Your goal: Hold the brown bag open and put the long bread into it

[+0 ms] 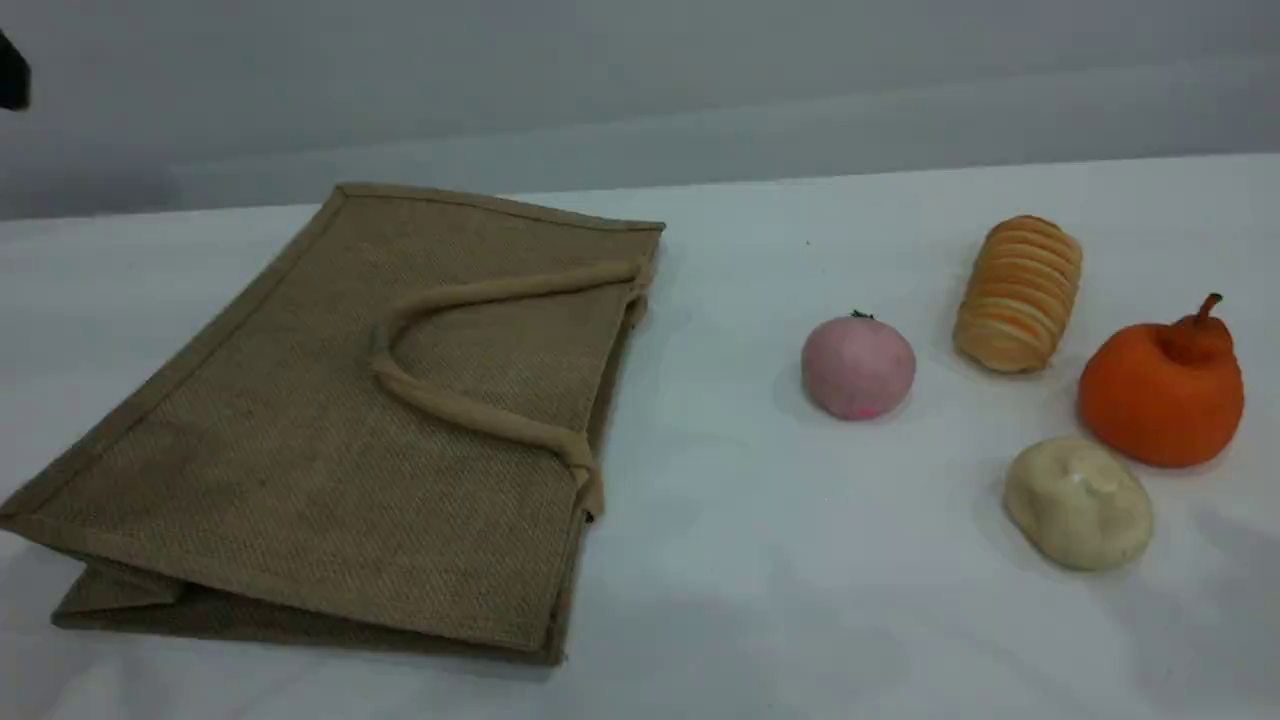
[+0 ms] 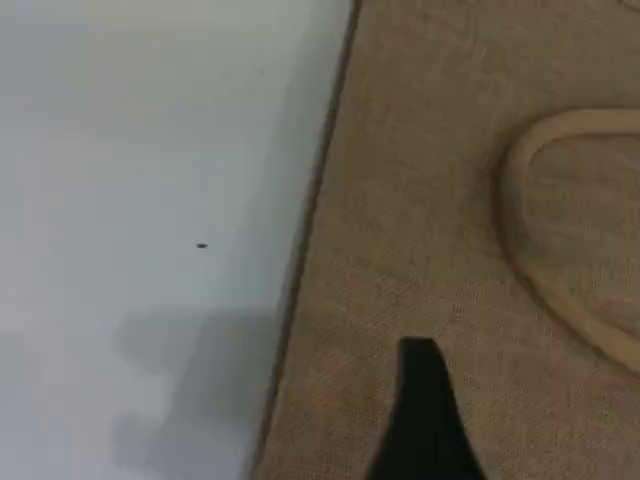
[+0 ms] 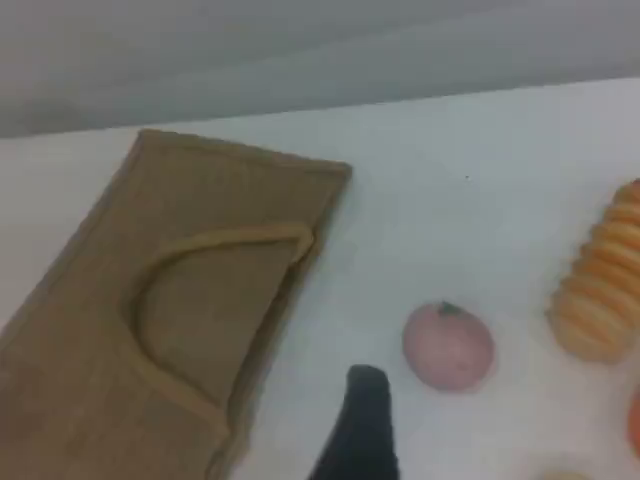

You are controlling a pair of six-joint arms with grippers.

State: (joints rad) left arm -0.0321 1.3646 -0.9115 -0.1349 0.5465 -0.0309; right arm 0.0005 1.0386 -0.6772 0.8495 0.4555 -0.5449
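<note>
The brown bag [image 1: 330,430] lies flat and closed on the left of the table, one rope handle [image 1: 470,400] resting on its top face, its mouth toward the right. The ridged golden long bread [image 1: 1018,293] lies at the back right, well apart from the bag. In the left wrist view, one dark fingertip [image 2: 425,410] of my left gripper hovers over the bag's fabric [image 2: 420,200] near its edge. The right wrist view shows a fingertip [image 3: 362,425] of my right gripper above bare table, between the bag [image 3: 150,330] and the bread [image 3: 600,290]. Neither gripper holds anything.
A pink round ball [image 1: 858,367] sits between bag and bread. An orange pear-shaped toy [image 1: 1163,385] and a cream oval bun [image 1: 1078,503] lie in front of the bread. A dark shape [image 1: 12,70] shows at the scene's top left edge.
</note>
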